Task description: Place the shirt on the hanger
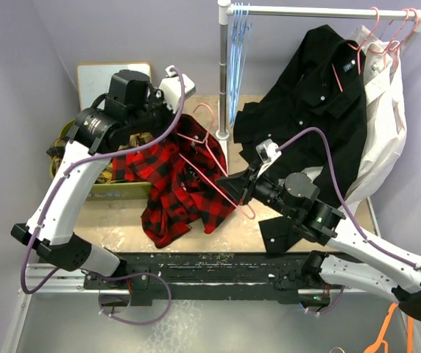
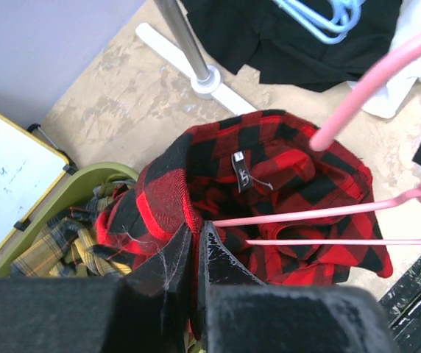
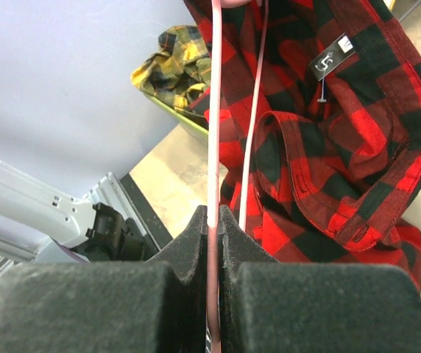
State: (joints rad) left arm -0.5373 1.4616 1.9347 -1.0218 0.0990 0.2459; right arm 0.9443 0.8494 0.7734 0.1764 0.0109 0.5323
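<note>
In the centre-left of the top view, the shirt (image 1: 170,191) hangs bunched from the left gripper (image 2: 198,237), whose jaws are pinched together on a fold of fabric near the collar. Its lower part is heaped on the table (image 1: 122,220), just beside the green bin (image 1: 126,189). The right gripper (image 3: 214,220), at centre, is clamped on a wire of the hanger (image 2: 380,88), which lies across the shirt's open collar.
</note>
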